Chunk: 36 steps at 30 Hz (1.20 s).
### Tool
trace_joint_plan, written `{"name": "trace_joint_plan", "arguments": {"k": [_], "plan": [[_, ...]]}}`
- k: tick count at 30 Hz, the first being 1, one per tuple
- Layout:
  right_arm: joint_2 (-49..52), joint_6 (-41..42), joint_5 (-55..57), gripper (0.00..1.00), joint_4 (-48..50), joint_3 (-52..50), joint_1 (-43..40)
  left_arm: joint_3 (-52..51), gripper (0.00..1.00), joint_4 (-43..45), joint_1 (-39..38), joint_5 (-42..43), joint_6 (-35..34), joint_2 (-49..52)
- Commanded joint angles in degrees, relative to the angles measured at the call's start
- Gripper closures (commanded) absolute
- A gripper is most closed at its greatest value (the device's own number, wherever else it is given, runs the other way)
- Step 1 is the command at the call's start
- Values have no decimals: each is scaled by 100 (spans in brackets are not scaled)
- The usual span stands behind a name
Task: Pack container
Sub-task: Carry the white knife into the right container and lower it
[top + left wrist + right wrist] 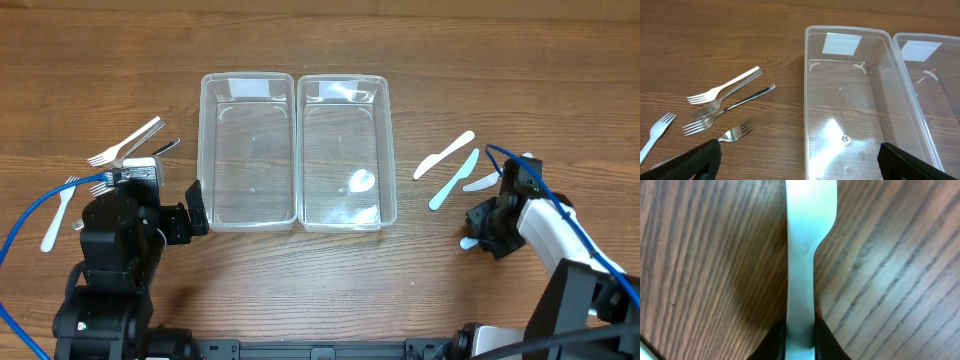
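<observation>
brown wooden table (320,40), fine dark grain lines across it

The left arm (115,250) rises from the near left edge and bends forward, its wrist turned toward the middle. The left claw (194,207) points to the right with its jaws spread wide; in the left wrist view its two dark fingers (695,161) show only at the bottom corners, far apart, with nothing between them. The right arm (560,260) reaches in from the near right corner, a blue cable looping over its pale forearm, which angles down and to the left. The right claw (800,339) has its jaws drawn in, pressed against either side of the handle of a light blue knife (800,255)
</observation>
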Motion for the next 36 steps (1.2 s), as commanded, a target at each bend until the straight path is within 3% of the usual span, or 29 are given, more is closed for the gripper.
{"name": "trace_joint_plan", "arguments": {"k": [1,11,20,26,33,36], "plan": [[96,-387,-103,96,-127,492,170,162,0,9,-26,-13,-59,-17],[-63,-1172,-129,96,-1032,2232,1185,162,0,9,-26,-15,-59,-17],[-72,-3117,-623,96,-1707,3926,3029,162,0,9,-26,-15,-59,-17],[133,-3421,-623,96,-1515,3932,3895,162,0,9,-26,-13,-61,-17],[1274,-3410,-625,96,-1364,3926,4129,162,0,7,-26,-15,-61,-17],[1554,-3412,-625,87,-1307,3926,4133,162,0,7,-26,-13,-61,-17]]}}
